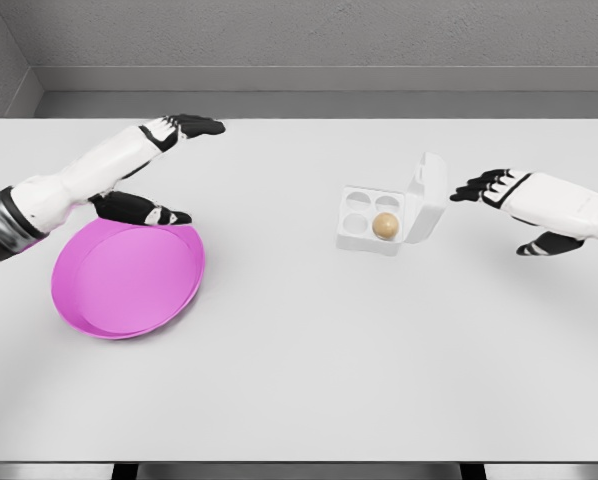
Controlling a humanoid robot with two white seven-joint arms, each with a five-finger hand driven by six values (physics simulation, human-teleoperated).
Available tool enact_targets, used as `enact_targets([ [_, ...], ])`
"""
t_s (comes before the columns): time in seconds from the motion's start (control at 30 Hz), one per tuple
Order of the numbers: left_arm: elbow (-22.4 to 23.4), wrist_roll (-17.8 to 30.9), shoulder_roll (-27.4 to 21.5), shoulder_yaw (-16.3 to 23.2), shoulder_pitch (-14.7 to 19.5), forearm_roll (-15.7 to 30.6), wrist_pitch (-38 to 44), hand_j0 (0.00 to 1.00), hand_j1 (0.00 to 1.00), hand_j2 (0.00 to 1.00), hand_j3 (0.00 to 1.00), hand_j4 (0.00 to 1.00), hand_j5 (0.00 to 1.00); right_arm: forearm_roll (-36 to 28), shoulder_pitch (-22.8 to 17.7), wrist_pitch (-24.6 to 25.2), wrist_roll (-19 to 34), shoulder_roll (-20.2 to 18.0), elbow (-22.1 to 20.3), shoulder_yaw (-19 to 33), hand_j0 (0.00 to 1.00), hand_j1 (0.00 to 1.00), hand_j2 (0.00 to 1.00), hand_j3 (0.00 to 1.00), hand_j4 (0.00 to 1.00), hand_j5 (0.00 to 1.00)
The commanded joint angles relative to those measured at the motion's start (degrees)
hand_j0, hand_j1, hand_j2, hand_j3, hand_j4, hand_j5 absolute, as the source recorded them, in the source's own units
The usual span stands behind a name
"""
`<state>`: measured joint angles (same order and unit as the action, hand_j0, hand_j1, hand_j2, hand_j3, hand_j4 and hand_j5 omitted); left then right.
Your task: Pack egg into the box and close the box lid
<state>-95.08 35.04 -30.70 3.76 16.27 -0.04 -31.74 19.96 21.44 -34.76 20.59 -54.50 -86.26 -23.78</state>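
While the egg (pixel 385 225) sits in the near right cup of the white box (pixel 371 222), the other three cups show only their white hollows, and the box lid (pixel 427 198) stands raised along the box's right side, tilted a little away from the tray. The box rests right of the middle of the white table (pixel 299 380). The right robot hand (pixel 491 186) comes in from the right edge and hangs just right of the lid, near it but apart, its dark fingers stretched toward the lid and loosely spread with nothing in them; its thumb (pixel 545 244) points down and nearer. The left robot hand (pixel 184 127) reaches over the far left part of the table, fingers extended flat and empty, well apart from the box. Its thumb (pixel 144 208) lies at the far rim of a pink plate (pixel 129 280) that rests on the near left of the table.
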Motion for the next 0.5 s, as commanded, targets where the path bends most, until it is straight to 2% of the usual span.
enact_targets([
  [0.0, -0.4, 0.0, -4.5, -10.7, -1.3, 8.5, -3.3, 1.0, 1.0, 1.0, 1.0, 1.0, 1.0, -0.4, 0.1, 0.4, 0.0, 0.5, -0.1, -0.4, 1.0, 1.0, 1.0, 1.0, 1.0, 1.0],
  [0.03, 2.4, 0.0, -4.5, -13.5, -4.0, 9.1, -3.3, 1.0, 1.0, 1.0, 1.0, 1.0, 1.0, -0.4, 0.1, 0.4, 0.0, 0.5, -0.2, -0.6, 1.0, 1.0, 1.0, 1.0, 1.0, 1.0],
  [0.07, 7.3, 0.0, -4.5, -15.6, -6.4, 9.3, -3.3, 1.0, 1.0, 1.0, 1.0, 1.0, 1.0, -0.4, 0.6, 0.4, 0.0, 0.5, -0.3, -0.8, 1.0, 1.0, 1.0, 1.0, 1.0, 1.0],
  [0.1, 11.9, 0.0, -4.2, -17.6, -7.8, 10.1, -3.3, 1.0, 1.0, 1.0, 1.0, 1.0, 1.0, -0.4, 0.8, 0.3, -0.1, 1.0, -0.4, -1.1, 1.0, 1.0, 1.0, 1.0, 1.0, 1.0],
  [0.13, 14.7, 0.0, -3.5, -19.0, -8.3, 10.5, -3.3, 1.0, 1.0, 1.0, 1.0, 1.0, 1.0, -0.4, 1.4, 0.3, -0.1, 1.1, -0.4, -1.8, 1.0, 1.0, 1.0, 1.0, 1.0, 1.0],
  [0.27, 17.1, 0.0, -1.1, -19.0, -12.2, 9.8, -3.3, 1.0, 1.0, 1.0, 1.0, 1.0, 1.0, -0.3, 2.1, 0.4, -0.1, 1.9, -1.4, -2.6, 1.0, 1.0, 1.0, 1.0, 1.0, 1.0],
  [0.47, 17.6, 0.0, -0.7, -18.9, -12.2, 9.5, -3.3, 1.0, 1.0, 1.0, 1.0, 1.0, 1.0, -0.5, 3.1, 0.6, -0.1, 1.9, -0.7, -2.6, 1.0, 1.0, 1.0, 1.0, 1.0, 1.0],
])
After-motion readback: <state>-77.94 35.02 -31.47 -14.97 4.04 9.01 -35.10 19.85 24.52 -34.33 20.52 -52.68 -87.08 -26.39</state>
